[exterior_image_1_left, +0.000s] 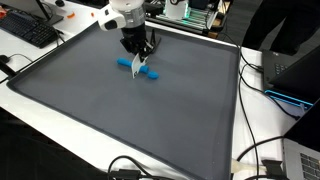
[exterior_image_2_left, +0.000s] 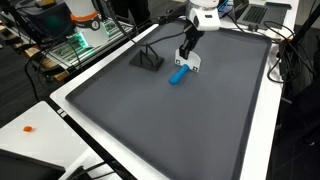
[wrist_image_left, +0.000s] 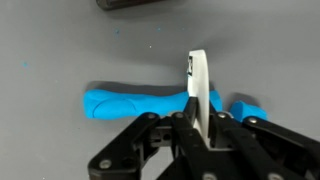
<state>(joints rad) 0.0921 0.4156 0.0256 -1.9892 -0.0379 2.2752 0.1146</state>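
Observation:
My gripper (wrist_image_left: 197, 118) is shut on a thin white flat piece (wrist_image_left: 197, 80), held upright on its edge between the fingers. Directly below it a blue elongated object (wrist_image_left: 135, 103) lies flat on the grey mat (wrist_image_left: 60, 50). The white piece crosses the blue object and hides its middle. In both exterior views the gripper (exterior_image_1_left: 138, 52) (exterior_image_2_left: 188, 50) hangs low over the blue object (exterior_image_1_left: 127, 63) (exterior_image_2_left: 177, 76), with the white piece (exterior_image_1_left: 139, 66) (exterior_image_2_left: 192, 62) at its tips. Whether the white piece touches the blue object I cannot tell.
A black wedge-shaped stand (exterior_image_2_left: 147, 60) sits on the mat (exterior_image_2_left: 160, 120) near the gripper, and its edge shows at the top of the wrist view. A keyboard (exterior_image_1_left: 30, 30), cables (exterior_image_1_left: 255, 150) and electronics (exterior_image_2_left: 70, 45) lie around the mat's raised border.

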